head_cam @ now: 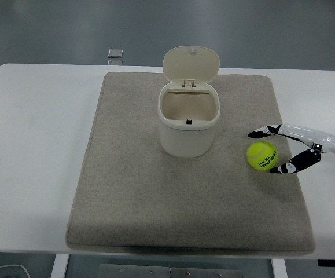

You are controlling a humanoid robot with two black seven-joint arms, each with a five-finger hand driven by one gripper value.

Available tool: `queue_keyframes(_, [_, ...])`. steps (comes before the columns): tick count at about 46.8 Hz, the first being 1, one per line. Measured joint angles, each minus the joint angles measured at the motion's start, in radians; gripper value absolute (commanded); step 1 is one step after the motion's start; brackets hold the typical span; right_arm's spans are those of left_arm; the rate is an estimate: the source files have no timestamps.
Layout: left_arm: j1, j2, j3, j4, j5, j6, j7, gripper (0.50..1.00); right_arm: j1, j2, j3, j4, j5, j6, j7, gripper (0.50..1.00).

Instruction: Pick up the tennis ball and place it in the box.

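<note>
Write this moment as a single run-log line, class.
stage: closing on ball | right hand: open, fingers either side of tennis ball | ball: on mat, not lifted | box: lid up, empty | left hand: out of view

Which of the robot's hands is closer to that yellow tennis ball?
The right. The right hand reaches in from the right edge, its fingers spread around the tennis ball on the mat. The left hand is out of view.

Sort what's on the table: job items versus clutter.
Job: ball, lying on the mat; box, lid open; right hand, fingers spread around the ball.
Lying about: mat; small grey object at the table's far edge.
</note>
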Motion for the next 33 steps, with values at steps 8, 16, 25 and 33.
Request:
queue_keyframes(8, [0.000,0.000,0.001,0.000,0.000,0.000,0.000,0.992,0.000,0.001,0.000,-0.001,0.000,-0.001,0.001,0.895])
queue_keyframes(16, [0.000,0.000,0.000,0.000,0.000,0.000,0.000,0.992,-0.005,0.003,0.001,-0.001,0.000,-0.006,0.003,0.864])
queue_keyframes(25, [0.000,0.000,0.000,0.000,0.000,0.000,0.000,0.992,-0.005,0.009,0.001,-0.002,0.000,-0.008,0.019,0.829])
queue_keyframes(33, [0.000,0.000,0.000,0.000,0.000,0.000,0.000,0.992,-0.005,0.011,0.001,-0.005,0.000,-0.009,0.020,0.829])
